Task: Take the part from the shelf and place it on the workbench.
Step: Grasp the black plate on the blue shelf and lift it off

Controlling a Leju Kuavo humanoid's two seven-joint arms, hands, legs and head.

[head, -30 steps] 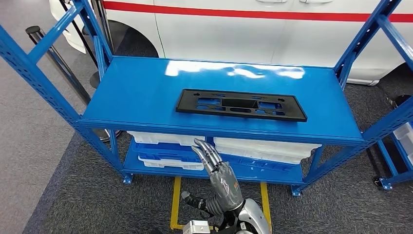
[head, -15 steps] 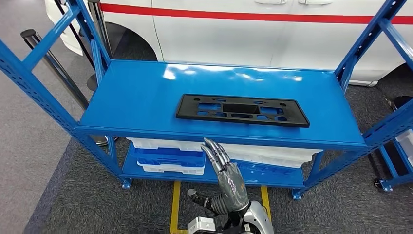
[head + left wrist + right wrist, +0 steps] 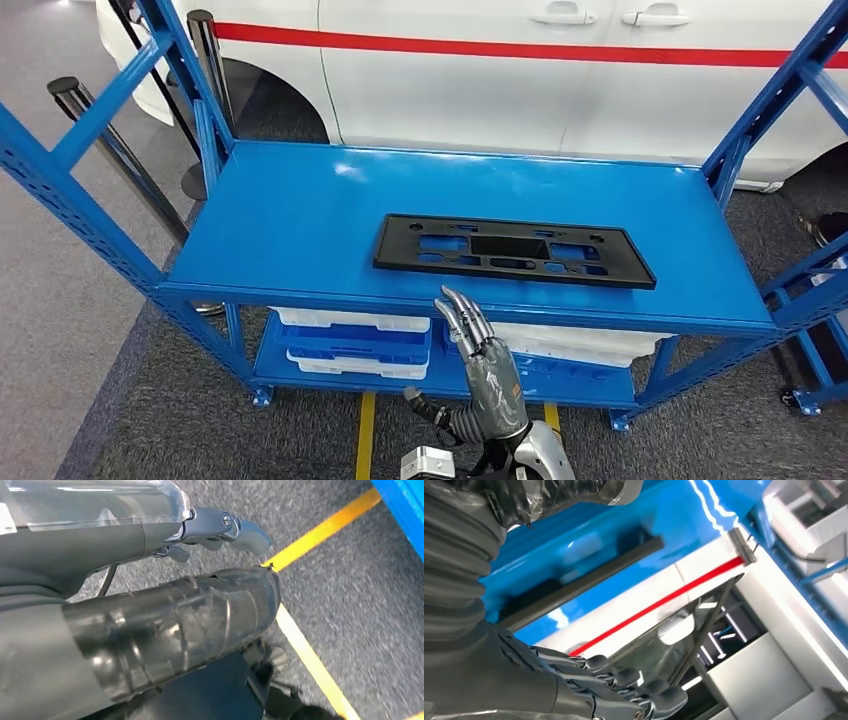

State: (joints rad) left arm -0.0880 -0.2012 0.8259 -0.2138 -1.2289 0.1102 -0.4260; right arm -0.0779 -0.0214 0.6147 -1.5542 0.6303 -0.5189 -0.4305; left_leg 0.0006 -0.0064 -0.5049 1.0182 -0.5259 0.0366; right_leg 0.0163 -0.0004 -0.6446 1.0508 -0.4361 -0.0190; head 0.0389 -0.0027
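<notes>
Head view: flat black plastic part, probably light and stiff; right hand empty, fingers straight, should take its near long edge.

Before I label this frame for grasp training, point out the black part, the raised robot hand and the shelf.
black part (image 3: 514, 250): head view, its middle.
right robot hand (image 3: 485, 362): head view, its back.
shelf (image 3: 290, 215): head view, bare top surface.

Grey right hand with silver-tipped fingers, ribbed cover, silver forearm.

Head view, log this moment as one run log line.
phase: reaching | right hand: open, in front of shelf edge | black part: flat on shelf, untouched | left hand: hanging, holds nothing
</notes>
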